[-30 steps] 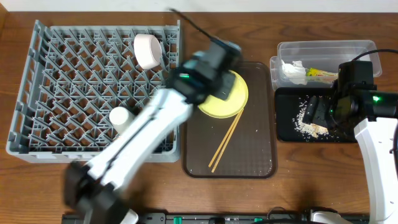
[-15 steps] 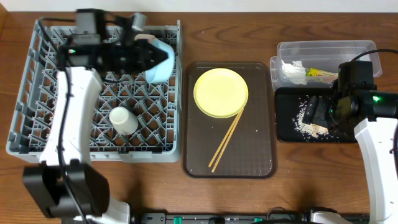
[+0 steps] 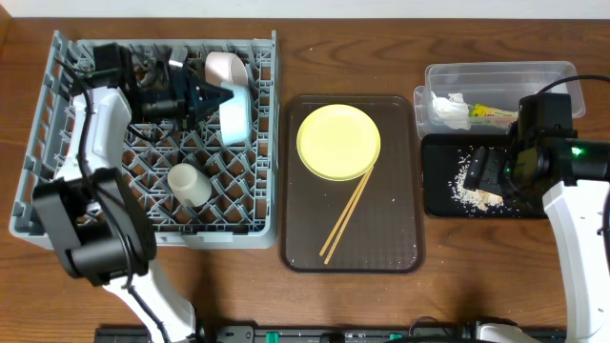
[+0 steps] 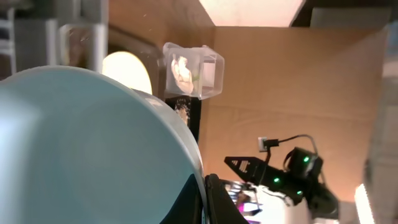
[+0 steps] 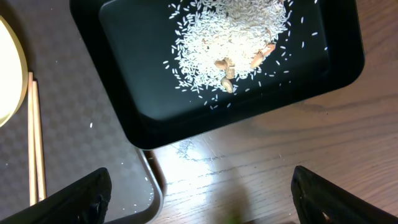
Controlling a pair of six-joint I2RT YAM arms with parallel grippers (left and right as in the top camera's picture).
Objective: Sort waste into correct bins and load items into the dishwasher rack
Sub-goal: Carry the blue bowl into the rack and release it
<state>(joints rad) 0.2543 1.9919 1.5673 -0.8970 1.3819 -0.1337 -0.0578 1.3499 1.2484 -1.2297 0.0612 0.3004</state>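
Left hand (image 3: 208, 98) pinches smooth blue bowl (image 3: 236, 112) over pegged lattice rack (image 3: 95, 181).

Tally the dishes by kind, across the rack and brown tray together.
bowls: 2 (light blue bowl, white bowl)
cups: 1 (white cup)
plates: 1 (yellow plate)
chopsticks: 2
total: 6

My left gripper (image 3: 212, 99) clamped the light blue bowl (image 3: 235, 114) on edge in the large grey plastic pegged rack (image 3: 229, 205), beside the white bowl (image 3: 223, 67). The round yellow plate (image 3: 338, 141) and light wooden chopsticks (image 3: 345, 217) lay on the brown serving tray (image 3: 396, 238).
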